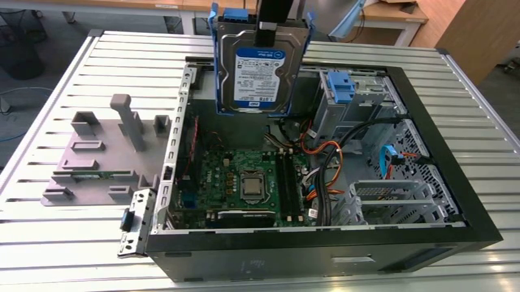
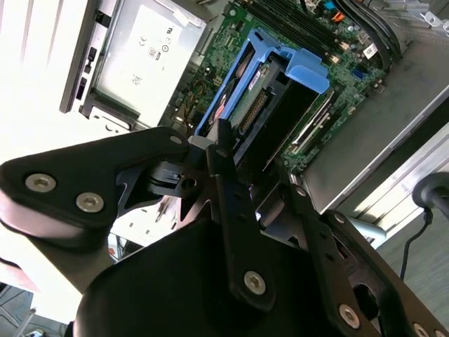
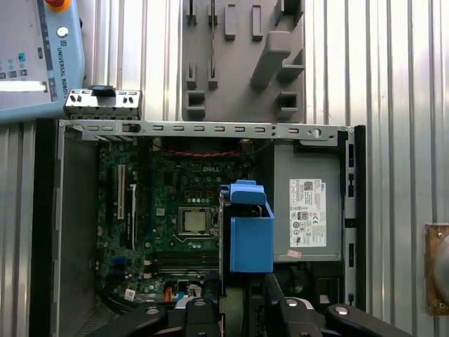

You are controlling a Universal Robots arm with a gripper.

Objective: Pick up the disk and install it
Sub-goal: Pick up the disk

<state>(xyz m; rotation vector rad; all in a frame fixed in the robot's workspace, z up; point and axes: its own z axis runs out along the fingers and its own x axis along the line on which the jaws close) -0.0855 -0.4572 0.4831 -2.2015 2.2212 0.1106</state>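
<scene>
Right now the hand (image 2: 247, 168) is clamped on the upper end of the disk (image 1: 262, 73), holding it upright in the air. Silver, with a white-and-blue label and a blue carrier, the disk hangs over the open case (image 1: 284, 255), above the motherboard (image 1: 243, 182).

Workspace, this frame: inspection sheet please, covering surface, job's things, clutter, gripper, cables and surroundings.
Surface: ribbed metal table, with an open computer case lying on it.
Job's things: disk in its blue frame, held upright above the case, not yet installed.
Clutter: grey stand beside the case, on the exterior view's left; control pendant in the first wrist view.
Gripper: gripper shut on the disk.
Cables: orange, black and blue cables inside the case.
Surroundings: wooden furniture beyond the table.
</scene>
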